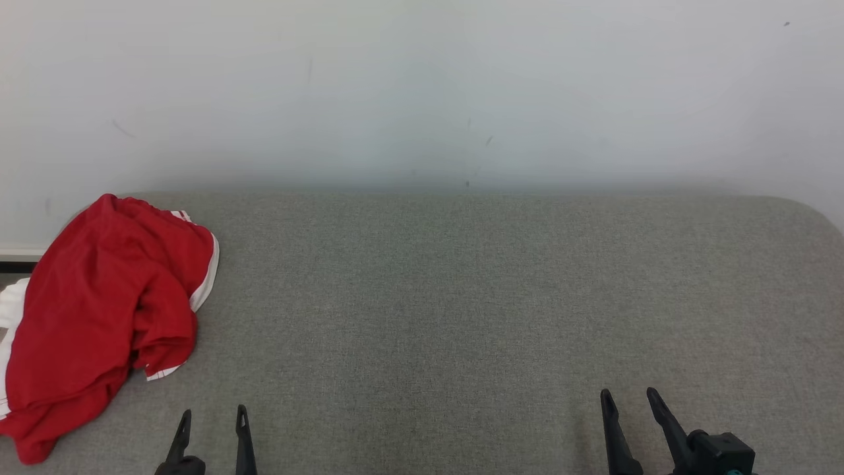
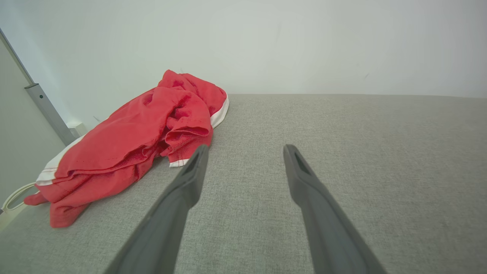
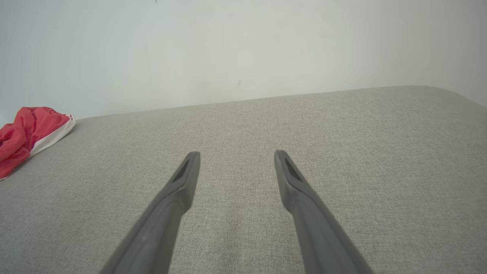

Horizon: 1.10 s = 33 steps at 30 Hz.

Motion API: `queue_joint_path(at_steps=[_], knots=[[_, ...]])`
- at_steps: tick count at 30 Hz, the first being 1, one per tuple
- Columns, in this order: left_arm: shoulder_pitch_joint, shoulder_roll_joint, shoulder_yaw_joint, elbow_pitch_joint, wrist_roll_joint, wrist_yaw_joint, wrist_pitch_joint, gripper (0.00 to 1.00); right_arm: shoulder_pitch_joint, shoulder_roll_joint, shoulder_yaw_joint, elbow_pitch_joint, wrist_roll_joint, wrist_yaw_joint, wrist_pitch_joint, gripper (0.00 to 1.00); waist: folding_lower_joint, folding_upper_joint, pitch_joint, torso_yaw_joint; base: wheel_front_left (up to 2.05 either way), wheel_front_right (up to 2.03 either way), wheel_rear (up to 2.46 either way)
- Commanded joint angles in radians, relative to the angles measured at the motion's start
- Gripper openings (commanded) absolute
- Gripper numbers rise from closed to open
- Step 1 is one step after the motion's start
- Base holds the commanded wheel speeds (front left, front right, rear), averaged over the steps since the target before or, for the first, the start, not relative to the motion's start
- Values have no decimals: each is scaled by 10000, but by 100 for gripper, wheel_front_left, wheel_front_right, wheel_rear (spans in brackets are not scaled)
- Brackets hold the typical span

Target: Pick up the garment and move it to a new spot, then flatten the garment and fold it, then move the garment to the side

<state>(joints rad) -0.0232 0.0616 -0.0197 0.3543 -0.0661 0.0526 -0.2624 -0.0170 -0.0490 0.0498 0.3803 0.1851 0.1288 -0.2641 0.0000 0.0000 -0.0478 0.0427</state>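
A crumpled red cloth garment with white edges [image 1: 105, 310] lies in a heap on the flat grey cloth-covered worktop [image 1: 461, 297]. It is to the left of the left jaws and a little ahead of them. It sits at the worktop's left edge, far to the left of the right jaws. A white edge of the garment is the part closest to the left jaws. It is near their left tip, but there is a small gap, so they do not touch.

In the left wrist view the garment [image 2: 133, 148] is piled up ahead and to the left of the jaws, with folds and bumps in it. A grey metal post [image 2: 42, 102] stands further left, past the worktop's edge.

The left jaws are spread wide and hold nothing. Their two long dark fingers [image 1: 242, 429] point ahead at the pale white wall [image 1: 422, 86], with only grey cloth between them.

To the right of the left jaws there is a wide stretch of worktop, and then the right jaws. These are spread wide too and hold nothing. Their dark fingers [image 1: 610, 422] also point ahead at the wall. A black block [image 1: 722, 452] sits at their base.

In the right wrist view the garment [image 3: 26, 129] is a small red bit far off to the left of the jaws. The worktop's rounded corner [image 3: 456, 95] is ahead and to their right.
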Motion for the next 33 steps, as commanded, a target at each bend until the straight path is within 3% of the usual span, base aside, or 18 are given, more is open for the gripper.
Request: queue_joint_path(at_steps=[1, 20, 33], knots=[[-57, 22, 30, 39, -99, -13, -37, 100, 38, -23, -16, 60, 67, 37, -8, 100, 0, 0, -1, 0, 0, 0, 0], [-153, 45, 111, 84, -253, 17, -37, 100, 66, -22, -75, -212, 302, 37, -8, 100, 0, 0, 49, 131, 0, 0, 0], [-86, 265, 219, 28, -250, 49, -36, 100, 159, -20, 2, -140, 591, 37, -8, 100, 0, 0, -87, 1251, 0, 0, 0]])
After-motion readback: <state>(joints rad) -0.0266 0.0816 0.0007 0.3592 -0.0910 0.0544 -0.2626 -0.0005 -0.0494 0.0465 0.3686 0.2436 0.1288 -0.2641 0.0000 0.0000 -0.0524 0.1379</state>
